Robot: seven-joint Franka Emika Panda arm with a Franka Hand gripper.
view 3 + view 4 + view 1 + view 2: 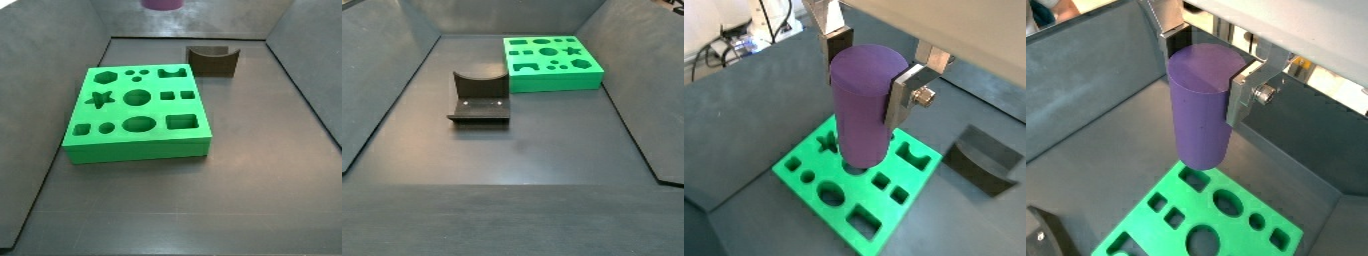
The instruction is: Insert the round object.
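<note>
My gripper (871, 75) is shut on the round object (865, 115), a tall purple cylinder that hangs upright between the silver fingers (906, 97). Both wrist views show it held well above the green block (818, 165), also in the other wrist view (1201, 120) over the block (1166, 225). In a side view only the cylinder's lower end (162, 4) shows at the upper edge, far above the green block (138, 140); the gripper itself is out of that frame. The block has several shaped holes, among them a large round hole (138, 97).
A dark brown block with a curved notch (213, 60) stands on the floor beyond the green block, also seen in a side view (480, 97) and a wrist view (985, 158). Dark sloping walls (301, 90) enclose the floor.
</note>
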